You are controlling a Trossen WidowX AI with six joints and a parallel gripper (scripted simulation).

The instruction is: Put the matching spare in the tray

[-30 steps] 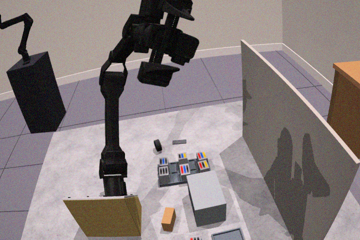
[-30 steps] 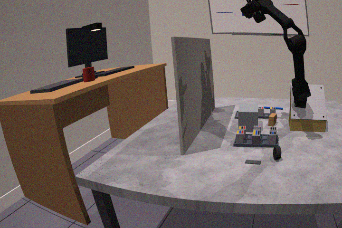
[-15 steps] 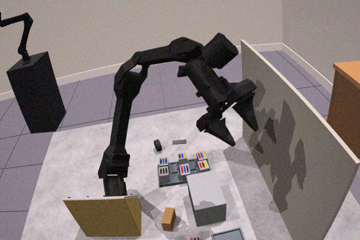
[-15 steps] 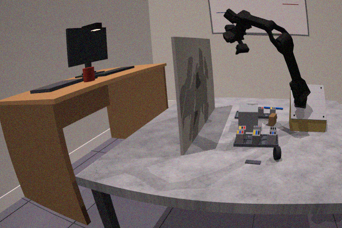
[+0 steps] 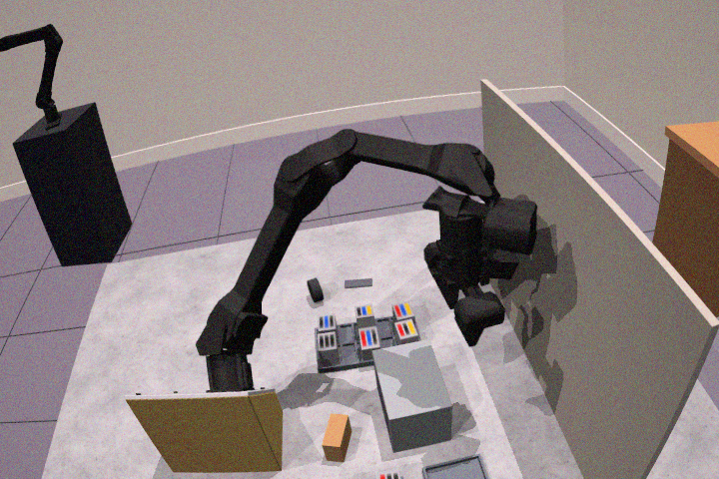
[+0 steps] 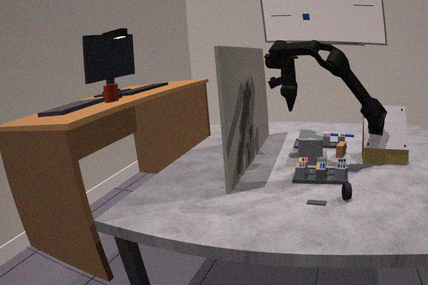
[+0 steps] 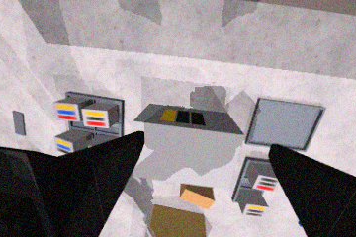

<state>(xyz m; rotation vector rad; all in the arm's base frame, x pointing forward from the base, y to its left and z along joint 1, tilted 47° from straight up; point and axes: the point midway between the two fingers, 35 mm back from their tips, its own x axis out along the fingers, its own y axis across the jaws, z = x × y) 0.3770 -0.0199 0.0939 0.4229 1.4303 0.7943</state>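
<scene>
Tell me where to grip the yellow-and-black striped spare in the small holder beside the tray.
Come straight down: the spare stands upright in its holder, striped face up. Close the open hand on the two side walls not facing the red-striped neighbour, probably the only free ones.
</scene>
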